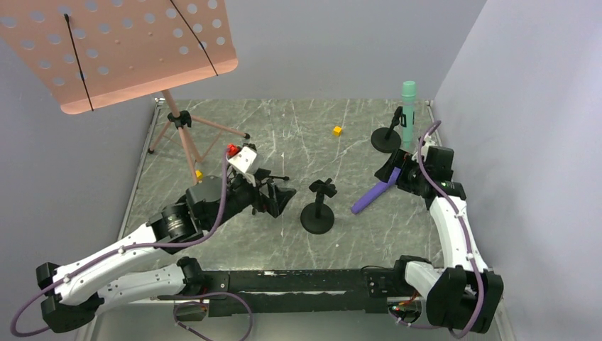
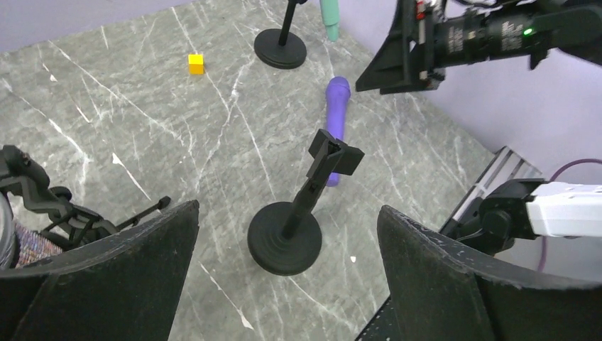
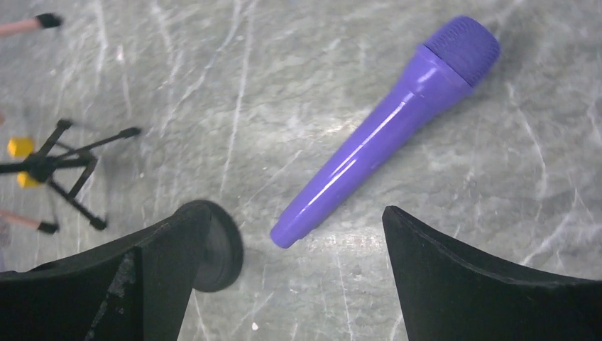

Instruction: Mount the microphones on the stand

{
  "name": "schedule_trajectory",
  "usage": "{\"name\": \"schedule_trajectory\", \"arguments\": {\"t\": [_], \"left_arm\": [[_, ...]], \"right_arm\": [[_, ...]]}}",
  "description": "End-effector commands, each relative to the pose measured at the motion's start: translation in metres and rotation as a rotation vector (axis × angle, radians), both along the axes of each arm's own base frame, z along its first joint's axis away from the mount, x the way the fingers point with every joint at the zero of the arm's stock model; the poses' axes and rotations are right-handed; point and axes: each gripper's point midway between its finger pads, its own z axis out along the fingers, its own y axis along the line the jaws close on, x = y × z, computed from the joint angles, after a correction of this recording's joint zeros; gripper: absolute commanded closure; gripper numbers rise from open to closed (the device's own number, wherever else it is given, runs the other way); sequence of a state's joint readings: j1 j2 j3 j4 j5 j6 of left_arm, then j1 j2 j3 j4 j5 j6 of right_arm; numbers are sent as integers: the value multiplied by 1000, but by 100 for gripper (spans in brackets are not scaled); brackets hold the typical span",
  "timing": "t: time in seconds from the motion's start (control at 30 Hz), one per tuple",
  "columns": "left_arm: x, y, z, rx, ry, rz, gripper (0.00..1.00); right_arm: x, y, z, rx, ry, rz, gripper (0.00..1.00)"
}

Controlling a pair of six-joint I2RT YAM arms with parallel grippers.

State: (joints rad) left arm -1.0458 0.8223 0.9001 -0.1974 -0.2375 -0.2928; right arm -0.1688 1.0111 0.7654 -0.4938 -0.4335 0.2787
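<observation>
The teal-green microphone [image 1: 408, 106] stands upright in the far right stand [image 1: 387, 139]; its lower end shows in the left wrist view [image 2: 329, 18]. The purple microphone [image 1: 374, 194] lies flat on the table [image 3: 387, 128], also seen in the left wrist view [image 2: 336, 114]. An empty stand with a round base [image 1: 317, 217] and a clip on top [image 2: 334, 156] stands mid-table. My right gripper [image 1: 392, 172] is open above the purple microphone's head end. My left gripper [image 1: 280, 199] is open and empty, facing the empty stand [image 2: 287, 209]. The grey-brown microphone is not clearly in view.
A pink music stand [image 1: 121, 50] on a tripod fills the back left. A small black tripod stand [image 1: 273, 177] sits by my left gripper, also in the left wrist view [image 2: 71, 213]. Yellow cubes lie at the back [image 1: 337, 131] and left [image 1: 199, 174]. Walls close the right and back.
</observation>
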Motion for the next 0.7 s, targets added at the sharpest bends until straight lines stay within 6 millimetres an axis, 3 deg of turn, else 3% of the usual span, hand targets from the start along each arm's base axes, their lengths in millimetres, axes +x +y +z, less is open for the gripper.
{"name": "schedule_trajectory", "arguments": {"t": [0.0, 0.2, 0.5, 0.67], "left_arm": [[-7, 12, 8, -90, 67, 37, 1], [-15, 14, -10, -75, 124, 18, 1], [-21, 12, -21, -74, 161, -1, 1], [-22, 15, -25, -69, 170, 7, 1]], "right_arm": [[15, -21, -18, -61, 74, -240, 5], [28, -41, -42, -205, 119, -365, 13], [45, -21, -75, -162, 186, -364, 26], [56, -23, -95, -172, 253, -409, 29]]}}
